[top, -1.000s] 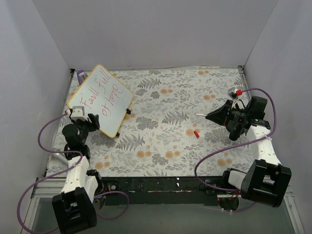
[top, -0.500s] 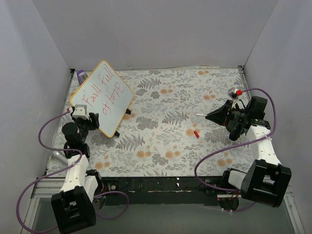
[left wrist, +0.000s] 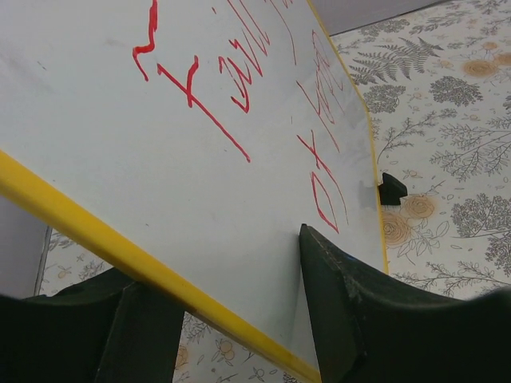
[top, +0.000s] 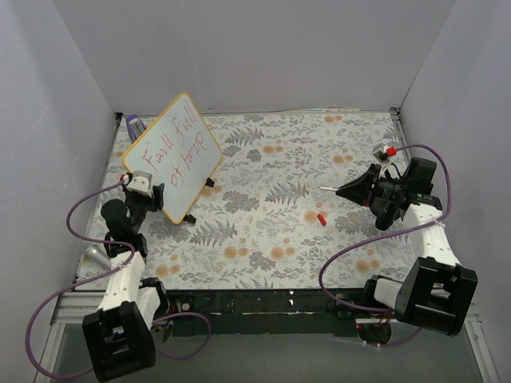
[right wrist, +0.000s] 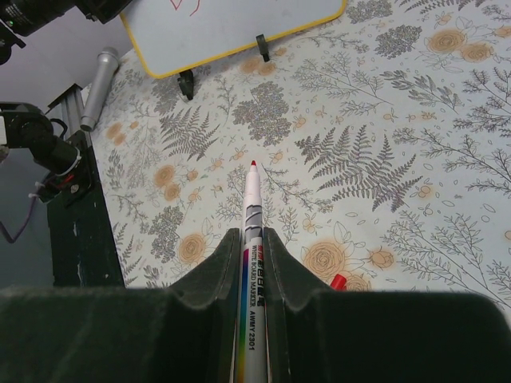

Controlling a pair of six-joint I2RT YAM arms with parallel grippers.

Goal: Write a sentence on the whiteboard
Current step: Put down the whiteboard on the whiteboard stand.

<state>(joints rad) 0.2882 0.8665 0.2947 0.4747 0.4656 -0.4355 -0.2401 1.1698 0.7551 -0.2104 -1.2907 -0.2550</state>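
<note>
While the left gripper (top: 142,185) clamps the lower edge of the whiteboard (top: 177,152), one finger (left wrist: 343,311) presses on the white face and the other sits behind the yellow frame (left wrist: 96,243). It's a firm hold at medium width. The board rises tilted from the jaws, up and away. The sentence (top: 172,150), red handwriting in two lines, runs right above that gripper. A black clip (left wrist: 390,189) sits on the edge just off to its right.

Over to the right gripper (right wrist: 252,243): squeezed narrow on a marker (right wrist: 252,199), red tip bare and pointing straight ahead. The whiteboard lies well apart, far beyond that tip. A red cap (right wrist: 338,281) rests on the floral table (top: 271,239), close beside the fingers.
</note>
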